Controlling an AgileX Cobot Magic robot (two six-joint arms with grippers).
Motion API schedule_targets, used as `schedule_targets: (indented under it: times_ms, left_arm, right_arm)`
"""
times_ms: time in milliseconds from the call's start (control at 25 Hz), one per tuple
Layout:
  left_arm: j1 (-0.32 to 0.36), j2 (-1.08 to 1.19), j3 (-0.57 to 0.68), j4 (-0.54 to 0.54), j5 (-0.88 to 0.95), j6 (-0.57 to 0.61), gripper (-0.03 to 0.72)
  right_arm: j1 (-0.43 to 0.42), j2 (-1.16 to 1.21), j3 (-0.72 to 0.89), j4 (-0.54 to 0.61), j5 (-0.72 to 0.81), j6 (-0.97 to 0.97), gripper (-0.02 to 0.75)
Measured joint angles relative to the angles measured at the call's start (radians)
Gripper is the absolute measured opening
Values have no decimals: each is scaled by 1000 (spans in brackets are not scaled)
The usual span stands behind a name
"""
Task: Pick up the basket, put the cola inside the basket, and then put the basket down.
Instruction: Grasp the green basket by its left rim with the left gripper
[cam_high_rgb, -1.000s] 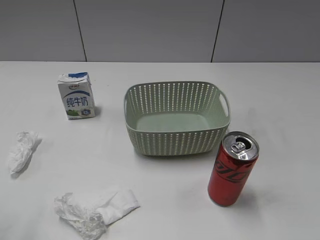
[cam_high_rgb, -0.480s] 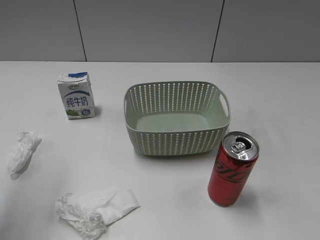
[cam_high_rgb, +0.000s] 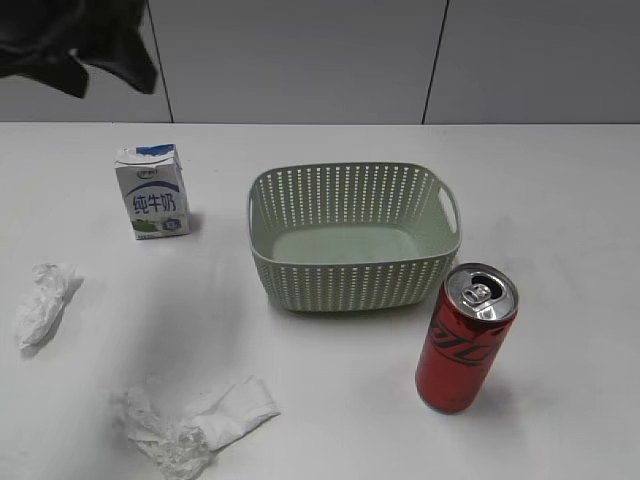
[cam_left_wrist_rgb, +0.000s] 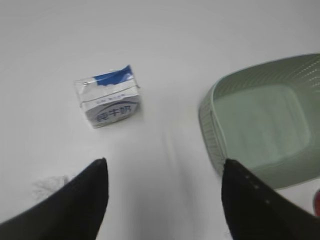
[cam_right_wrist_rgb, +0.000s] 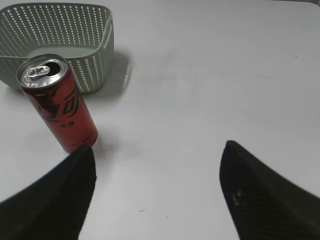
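The pale sage-green basket (cam_high_rgb: 355, 238) stands empty on the white table at the middle; it also shows in the left wrist view (cam_left_wrist_rgb: 260, 135) and the right wrist view (cam_right_wrist_rgb: 60, 35). The red cola can (cam_high_rgb: 465, 338) stands upright just in front of the basket's right corner, also in the right wrist view (cam_right_wrist_rgb: 57, 102). My left gripper (cam_left_wrist_rgb: 164, 167) is open and empty above the table, on the left side. A dark part of the left arm (cam_high_rgb: 75, 45) shows at the top left. My right gripper (cam_right_wrist_rgb: 157, 150) is open and empty, to the right of the can.
A white-and-blue milk carton (cam_high_rgb: 152, 192) stands left of the basket, also in the left wrist view (cam_left_wrist_rgb: 110, 102). Crumpled white tissues lie at the left edge (cam_high_rgb: 42, 302) and at the front left (cam_high_rgb: 190, 418). A grey panelled wall runs behind the table.
A dark part of the left arm has come into the exterior view at the top left. The basket, can, carton and tissues have not moved.
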Motion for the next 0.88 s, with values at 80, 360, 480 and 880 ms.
schedule_targets:
  times_ms: [80,360,480,880]
  left_arm:
    - [-40,74,-49,6,11,-38,535]
    - [-155,334,-270,77,150,-186,515]
    - [-176,442,-359,82,221,-232,503]
    - [-178,650,-418,0,215,-259,501]
  right_arm:
    - [0,0,0,0,0,0,585]
    - [0,0,0,0,0,-1,585]
    - [0,0,0,0,0,0,585]
    - [0,0,0,0,0,0,585]
